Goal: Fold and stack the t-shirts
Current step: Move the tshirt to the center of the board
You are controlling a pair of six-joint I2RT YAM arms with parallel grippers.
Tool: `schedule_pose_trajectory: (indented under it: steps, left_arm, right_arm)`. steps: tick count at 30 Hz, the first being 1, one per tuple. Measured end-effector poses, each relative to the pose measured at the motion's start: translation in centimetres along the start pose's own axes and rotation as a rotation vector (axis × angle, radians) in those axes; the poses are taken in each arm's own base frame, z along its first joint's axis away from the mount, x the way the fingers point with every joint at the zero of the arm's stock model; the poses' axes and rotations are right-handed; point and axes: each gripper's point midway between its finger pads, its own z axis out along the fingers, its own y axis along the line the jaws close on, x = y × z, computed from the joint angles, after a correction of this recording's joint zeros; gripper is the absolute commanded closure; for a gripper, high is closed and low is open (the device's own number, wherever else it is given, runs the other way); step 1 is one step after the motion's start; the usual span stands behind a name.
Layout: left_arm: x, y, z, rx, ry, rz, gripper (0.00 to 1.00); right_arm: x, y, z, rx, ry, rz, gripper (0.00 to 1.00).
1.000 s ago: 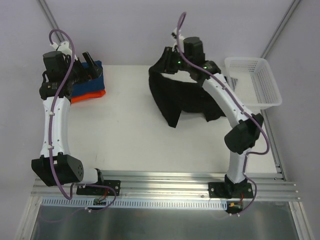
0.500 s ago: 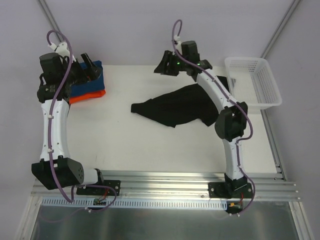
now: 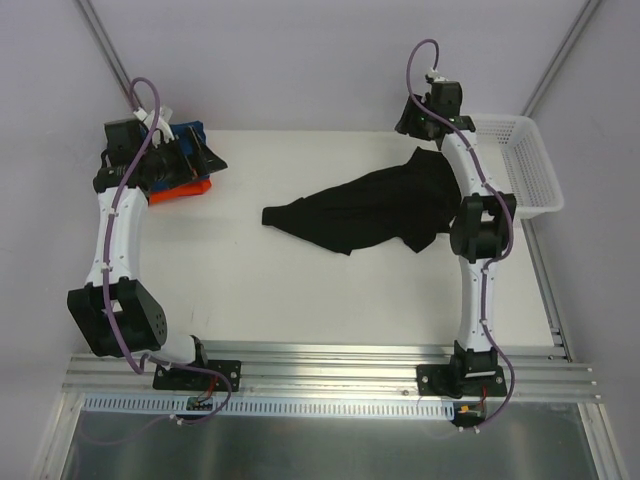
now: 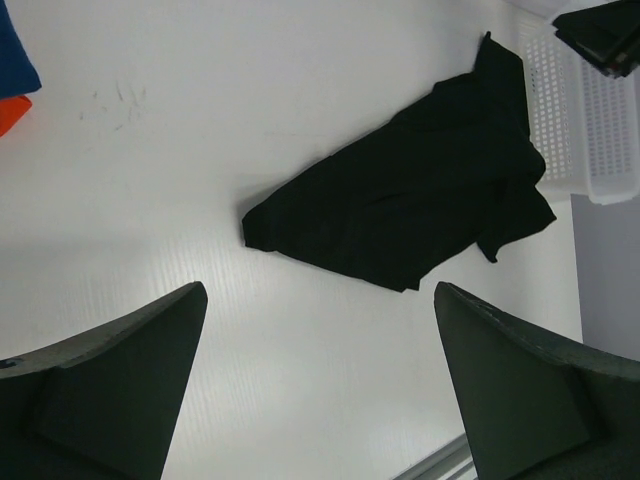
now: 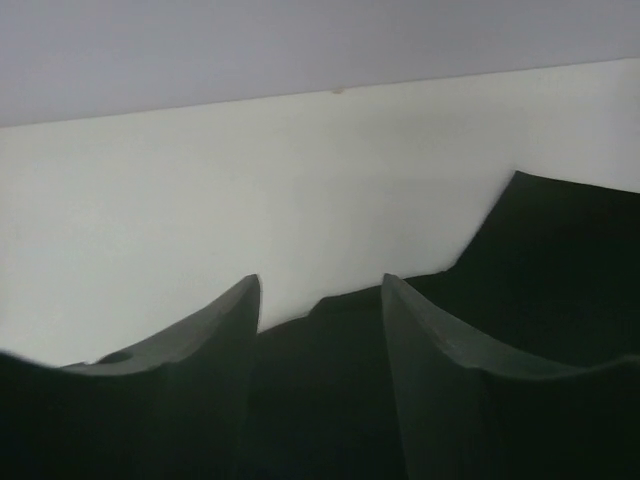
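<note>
Lying rumpled on the table just left of the white mesh basket point(image 3: 553, 190), the black t-shirt point(image 3: 370, 210) is looking light, limp and likely to sag; a hem or shoulder edge seems the best hold. The right gripper point(image 5: 320, 285) is hovering spread over its basket-side end, pinching nothing. The left gripper point(image 4: 320, 288) is gaping empty far left of the basket, above the blue t-shirt point(image 3: 195, 130) and orange t-shirt point(image 3: 180, 190), both largely hidden by the arm. Collar and tag are not showing.

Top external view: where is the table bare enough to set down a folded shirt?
Bare: near half of the table, between the black t-shirt and the rail, and the strip between it and the orange t-shirt. Crowded: far right, with shirt, white basket and right gripper close together.
</note>
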Motion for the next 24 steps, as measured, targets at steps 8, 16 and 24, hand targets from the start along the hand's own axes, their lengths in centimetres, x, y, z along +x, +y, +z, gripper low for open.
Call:
schedule_pose_trajectory:
  steps: [8,16,24]
  left_arm:
    - [1.1,-2.0,0.7,0.062,0.041,0.028,0.01]
    - [1.8,-2.6,1.6,0.081,0.069,0.055,0.01]
    - [1.2,-3.4,1.7,0.095,0.062,0.073,0.01]
  right_arm:
    - [3.3,-4.7,3.9,0.203,0.033,-0.123,0.68]
    - [0.7,-7.6,3.5,0.374,-0.043,-0.314,0.54]
    - [0.4,-10.1,3.4,0.484,-0.028,-0.458,0.52]
